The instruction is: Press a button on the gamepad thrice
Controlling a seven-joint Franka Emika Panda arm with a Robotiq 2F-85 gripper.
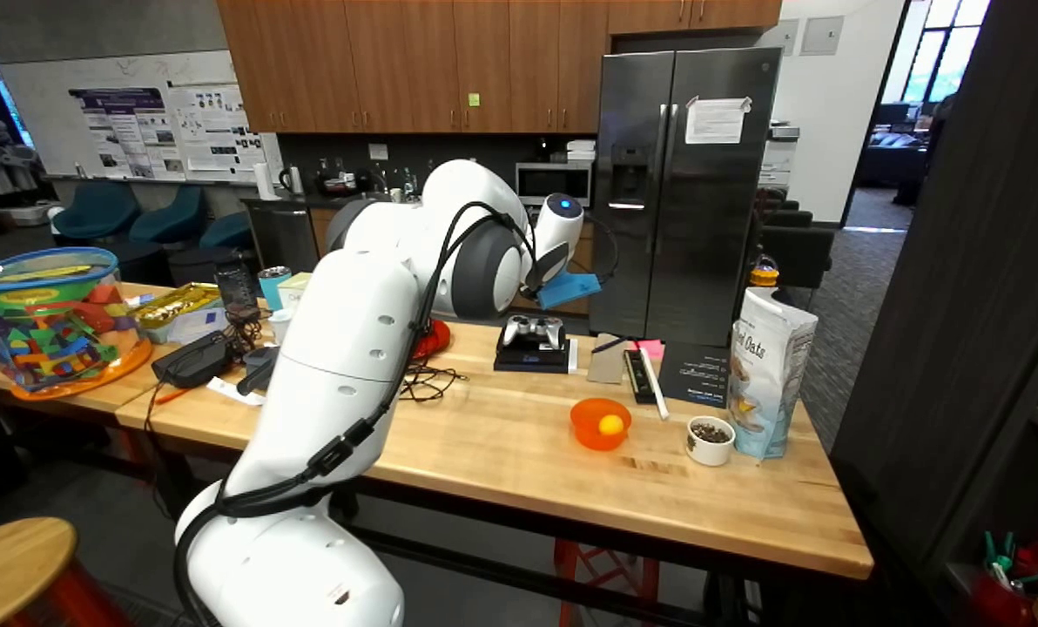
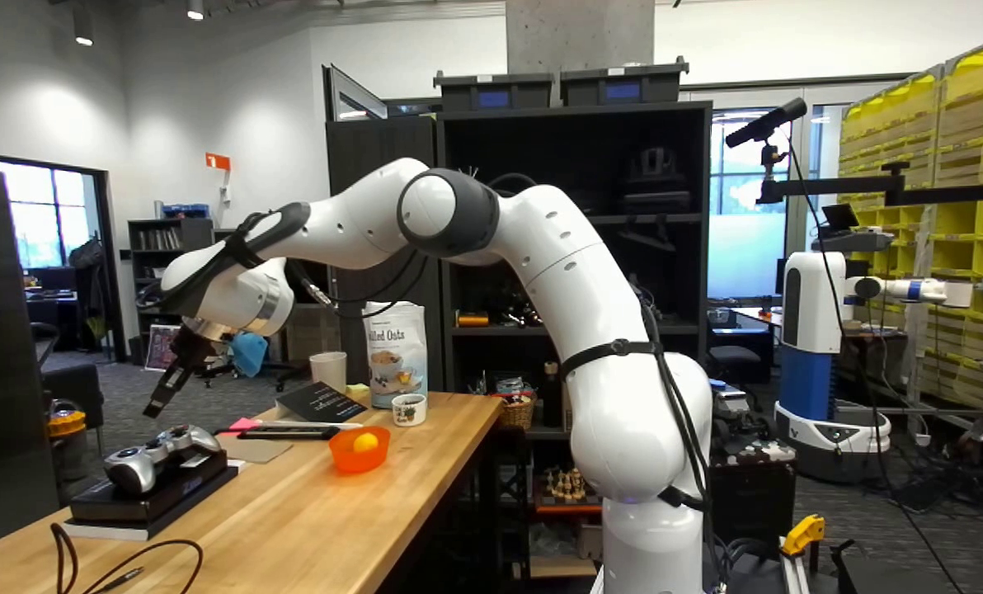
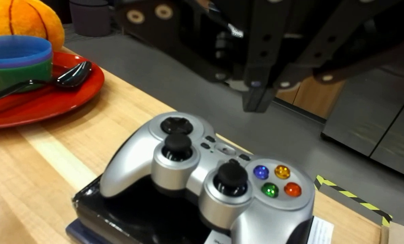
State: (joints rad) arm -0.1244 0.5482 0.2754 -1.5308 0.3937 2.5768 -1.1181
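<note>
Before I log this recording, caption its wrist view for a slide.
Shut gripper hangs clear of a silver gamepad perched on a black box, red plate at upper left.

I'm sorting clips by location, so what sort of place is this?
Probably a robotics lab with a kitchen corner. Between them, the exterior views show a white-and-blue robot in the background, a dark refrigerator, and posters, perhaps academic, with text too small to read.

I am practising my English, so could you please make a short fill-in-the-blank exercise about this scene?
The gamepad, lower than the gripper, has ____ black thumbsticks.
Its coloured buttons are blue, yellow, red and ____.
The stacked bowls stand on a ____ plate.

Missing words: two; green; red.
</note>
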